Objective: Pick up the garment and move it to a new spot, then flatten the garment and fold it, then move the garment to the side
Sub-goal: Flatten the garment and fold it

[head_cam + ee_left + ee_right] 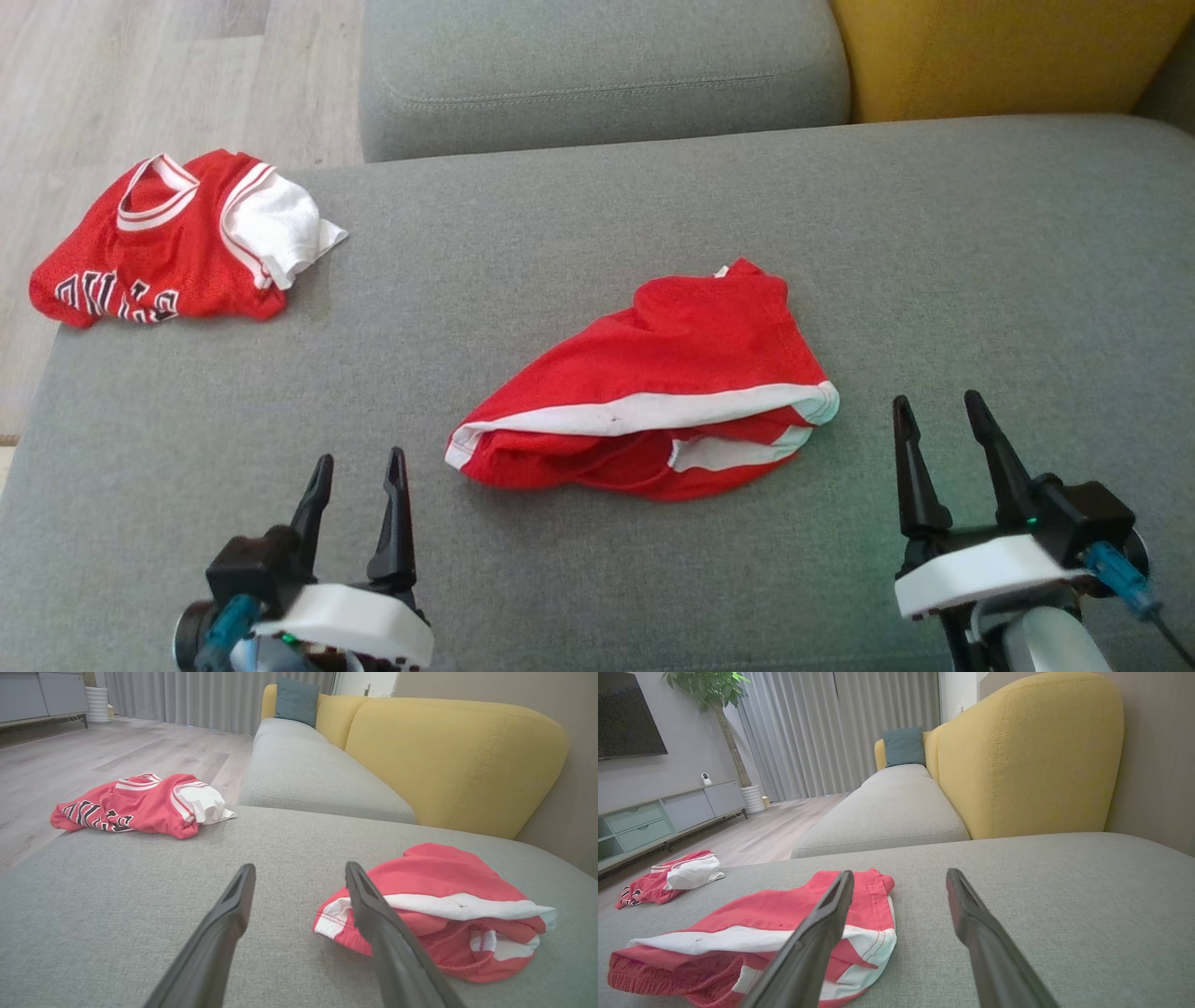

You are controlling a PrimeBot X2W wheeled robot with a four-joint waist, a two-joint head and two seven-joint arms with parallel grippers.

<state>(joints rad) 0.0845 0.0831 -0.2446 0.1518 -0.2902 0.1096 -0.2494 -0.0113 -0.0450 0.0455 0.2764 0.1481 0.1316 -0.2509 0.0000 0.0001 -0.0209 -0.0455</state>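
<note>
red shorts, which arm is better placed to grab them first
Probably left, narrowly: the open left fingers sit beside the red shorts at their near corner; the right fingers look slightly farther off.

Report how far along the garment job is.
Done: nothing visible; the red shorts lie crumpled on the grey sofa seat. In hand: nothing; left claw and right claw are open and empty, short of the shorts. Left: pick up, move, flatten, fold, set aside. A red jersey lies bunched at the seat's left edge.
</note>
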